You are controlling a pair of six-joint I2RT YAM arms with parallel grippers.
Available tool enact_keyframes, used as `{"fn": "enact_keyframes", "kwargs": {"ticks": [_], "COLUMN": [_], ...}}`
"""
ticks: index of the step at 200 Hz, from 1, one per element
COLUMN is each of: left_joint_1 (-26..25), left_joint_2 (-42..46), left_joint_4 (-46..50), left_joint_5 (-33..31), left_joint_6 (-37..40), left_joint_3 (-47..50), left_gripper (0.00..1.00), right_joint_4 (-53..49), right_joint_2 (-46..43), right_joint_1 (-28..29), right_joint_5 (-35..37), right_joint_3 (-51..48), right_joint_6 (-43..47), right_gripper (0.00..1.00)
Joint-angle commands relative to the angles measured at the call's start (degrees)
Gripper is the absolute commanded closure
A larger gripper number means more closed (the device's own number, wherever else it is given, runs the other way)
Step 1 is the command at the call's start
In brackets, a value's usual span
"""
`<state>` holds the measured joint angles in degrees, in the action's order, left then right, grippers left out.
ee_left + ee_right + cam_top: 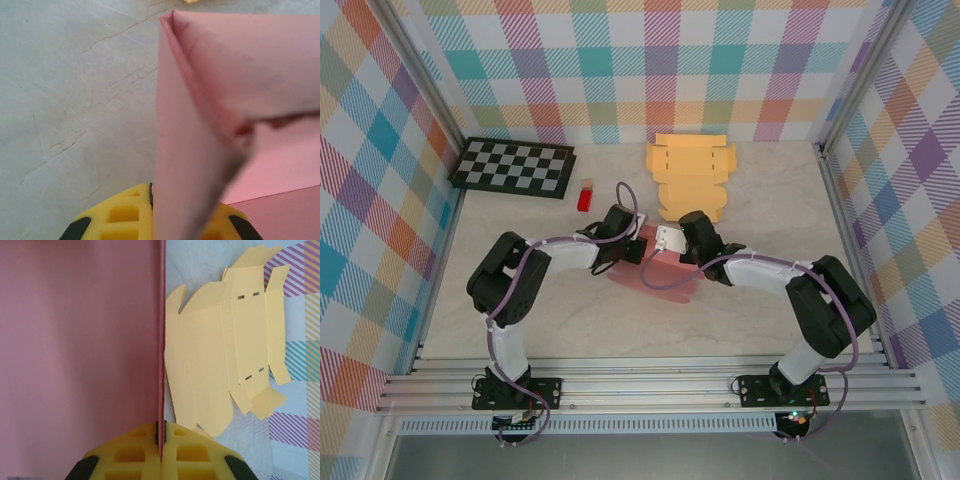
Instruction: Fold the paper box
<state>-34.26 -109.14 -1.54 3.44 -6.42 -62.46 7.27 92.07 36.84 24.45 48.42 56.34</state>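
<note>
Mid-table between the arms sits the pink paper box (658, 272); left gripper (152, 212) pinches its raised flap (185, 165), right gripper (161, 439) is pressed shut on an upright panel (80, 340) seen edge-on. Risk: opposed pulls tear or crease the thin sheet, or the flap slips free. Right wrist view shows a yellow blank (225, 355) lying flat beyond; left wrist view shows the flap's folded corner.

You have the paper box (655, 275) mid-table (770, 200), between the left gripper (634, 248) and the right gripper (672, 241). Behind it lies a flat blank (690, 178). The board (513, 167) lies far left at the back, a small block (585, 197) just right of it.
</note>
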Motion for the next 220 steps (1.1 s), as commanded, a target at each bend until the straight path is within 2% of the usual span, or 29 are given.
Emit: {"fn": "enact_keyframes", "kwargs": {"ticks": [1,12,32,60,69,82,90,134,169,220], "left_joint_1": [0.2,0.3,0.3,0.5,0.9,2.0,2.7,4.6,4.8,2.7], "left_joint_2": [-0.1,0.4,0.6,0.4,1.0,2.7,3.8,12.1,14.3,10.3], "left_joint_4": [3.0,4.4,5.9,6.6,6.0,4.5,4.0,0.9,-1.3,-0.1], "left_joint_5": [-11.5,-15.2,-17.9,-15.5,-13.4,-9.3,-6.7,4.1,6.2,10.3], "left_joint_6": [-2.1,-2.5,-2.3,-1.8,-1.8,-2.5,-2.8,-4.6,-4.4,1.2], "left_joint_3": [-0.5,-0.6,-0.6,-0.9,-0.5,0.6,1.0,3.6,3.9,2.2], "left_gripper": [1.0,1.0,1.0,1.0,0.91,0.68,0.6,0.34,0.3,0.35], "right_joint_4": [-0.8,-0.5,-0.3,-0.6,-0.8,-1.2,-1.5,-2.0,-2.5,-3.0], "right_joint_2": [-1.5,-1.7,-2.0,-1.4,-1.2,-1.0,-0.9,-0.1,-0.1,-0.6], "right_joint_1": [0.1,0.1,0.0,0.0,0.0,0.0,0.0,0.0,0.0,0.0], "right_joint_5": [0.3,0.7,0.8,0.8,0.8,0.8,0.9,0.8,0.6,0.5], "right_joint_3": [-1.2,-1.5,-1.7,-1.3,-1.1,-0.8,-0.6,0.3,0.9,1.1], "right_joint_6": [-0.3,-0.1,-0.1,-0.6,-0.7,-1.0,-1.1,-1.7,-2.6,-2.6], "right_gripper": [1.0,1.0,1.0,1.0,1.0,1.0,1.0,1.0,1.0,1.0]}}
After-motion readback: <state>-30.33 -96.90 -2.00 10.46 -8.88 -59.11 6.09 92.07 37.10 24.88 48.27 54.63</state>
